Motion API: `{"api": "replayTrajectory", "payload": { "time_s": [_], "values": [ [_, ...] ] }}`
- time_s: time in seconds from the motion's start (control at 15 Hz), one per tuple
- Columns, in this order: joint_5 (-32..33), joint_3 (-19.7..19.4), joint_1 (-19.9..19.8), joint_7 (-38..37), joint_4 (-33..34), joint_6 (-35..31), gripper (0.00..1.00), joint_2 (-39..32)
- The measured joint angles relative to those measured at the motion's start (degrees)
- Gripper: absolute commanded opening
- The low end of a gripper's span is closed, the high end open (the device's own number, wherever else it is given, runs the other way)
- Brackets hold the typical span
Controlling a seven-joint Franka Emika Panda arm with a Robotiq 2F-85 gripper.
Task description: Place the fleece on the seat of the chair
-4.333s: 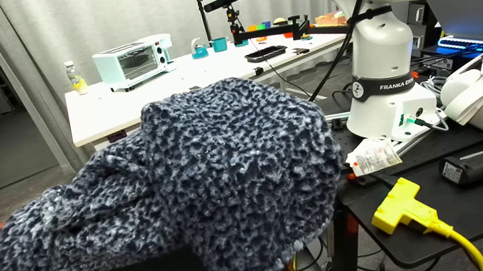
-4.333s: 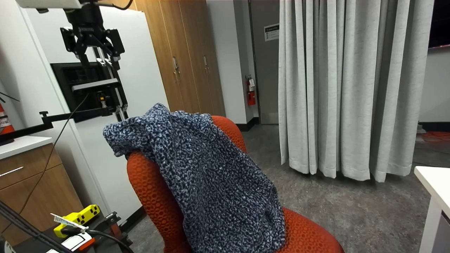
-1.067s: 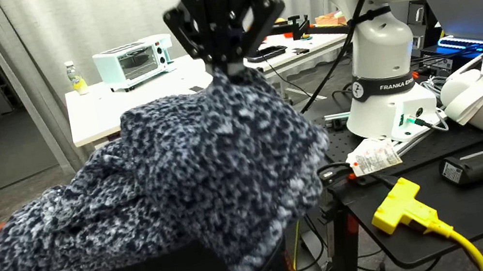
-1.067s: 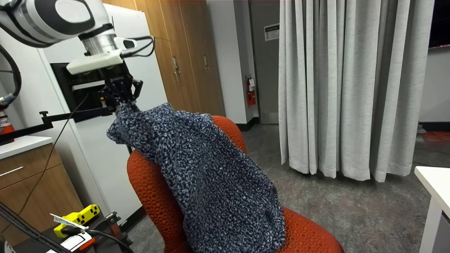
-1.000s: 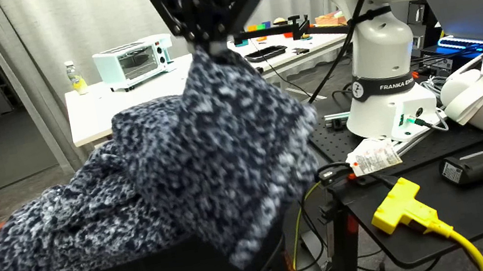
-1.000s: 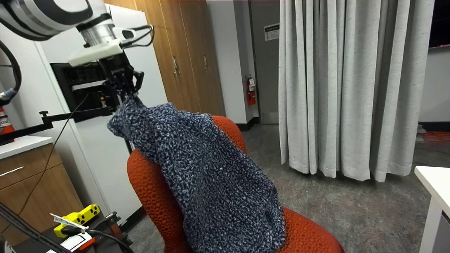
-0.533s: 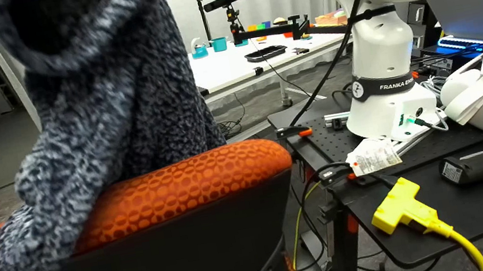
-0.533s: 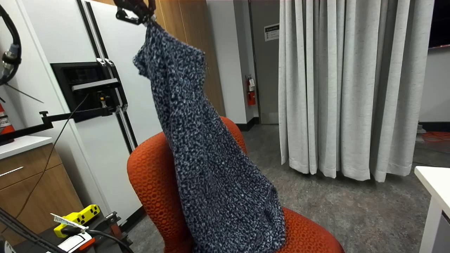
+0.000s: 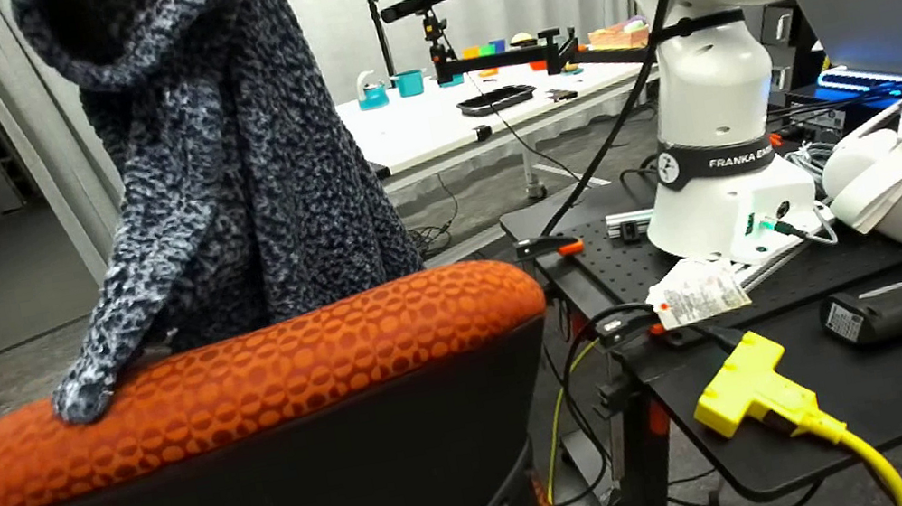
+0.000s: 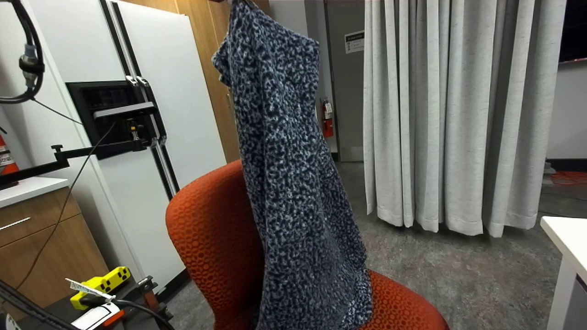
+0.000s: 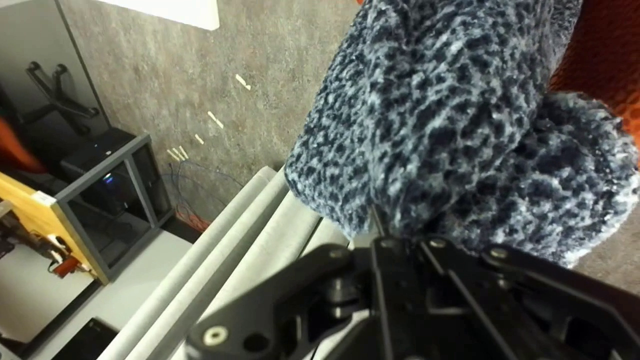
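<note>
The speckled navy and grey-white fleece (image 10: 293,183) hangs stretched upward from my grip, its lower end on the seat (image 10: 403,302) of the orange chair. A fold of the fleece (image 9: 86,396) touches the top of the backrest (image 9: 320,348), whose remaining top edge is bare. In the wrist view my gripper (image 11: 400,227) is shut on the fleece (image 11: 440,110), which bunches around the fingertips and hides part of them. In the exterior views the gripper lies almost wholly above the picture edge. Orange upholstery (image 11: 605,55) shows beside the cloth in the wrist view.
Beside the chair stands a black cart (image 9: 806,404) with a yellow power splitter (image 9: 757,385), cables and the robot base (image 9: 721,198). Behind are a white table (image 9: 429,124) and a camera arm (image 9: 501,59). A grey curtain (image 10: 458,114) hangs beyond the chair.
The fleece lay draped over the backrest; my gripper, open earlier, took hold and lifted it high. In the last half second it moved toward the seat side, pulling the cloth off most of the backrest.
</note>
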State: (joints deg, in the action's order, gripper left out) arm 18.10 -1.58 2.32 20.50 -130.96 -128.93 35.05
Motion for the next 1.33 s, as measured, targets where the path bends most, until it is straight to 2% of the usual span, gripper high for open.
{"api": "replayTrajectory", "payload": {
  "time_s": [0.4,0.8,0.87,1.13,1.33],
  "values": [
    [-7.0,-1.6,0.1,-2.4,-6.1,-3.2,0.01,-4.6],
    [-7.0,-3.5,-2.0,-3.8,-11.1,-6.9,0.01,-6.6],
    [-6.8,-3.7,-2.5,-3.8,-11.8,-7.1,0.26,-6.7],
    [-6.9,-4.3,-3.3,-3.8,-13.9,-7.1,0.52,-6.7],
    [-7.3,-4.3,-3.2,-3.7,-14.7,-7.1,0.76,-6.7]
  ]
}}
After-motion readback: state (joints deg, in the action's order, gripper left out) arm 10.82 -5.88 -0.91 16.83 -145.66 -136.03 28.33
